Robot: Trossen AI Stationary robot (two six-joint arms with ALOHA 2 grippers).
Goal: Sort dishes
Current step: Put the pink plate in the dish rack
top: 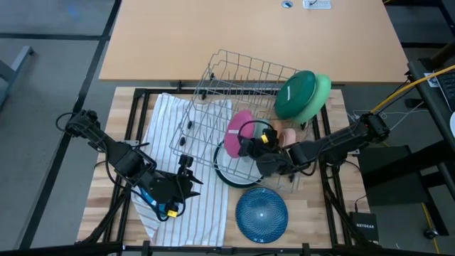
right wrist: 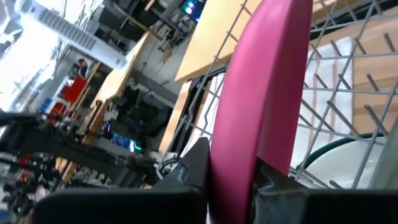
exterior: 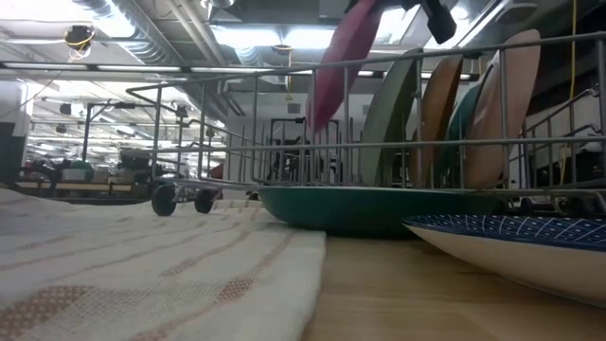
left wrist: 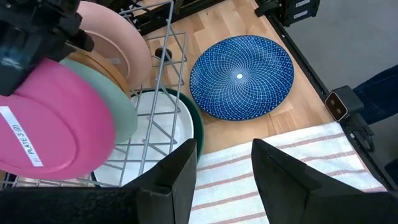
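right gripper (right wrist: 230,177) is clamped on the magenta plate's (right wrist: 264,93) rim, wire rack (top: 234,85) right under it. left gripper (left wrist: 224,165) sits apart over the striped towel (top: 178,135).

I see a grey wire rack (top: 242,92) standing in the middle of my wooden worktable (top: 334,227), its open grid facing up. A white cloth with thin stripes (top: 167,153) lies flat on the table's left half and runs under the rack's left edge; in the low view its weave (exterior: 142,275) fills the foreground. Behind the worktable stands a tan desk (top: 234,35), just beyond the cloth. A small black box (top: 364,226) sits at the table's front right corner. Yellow cable (top: 409,89) runs off to the right.
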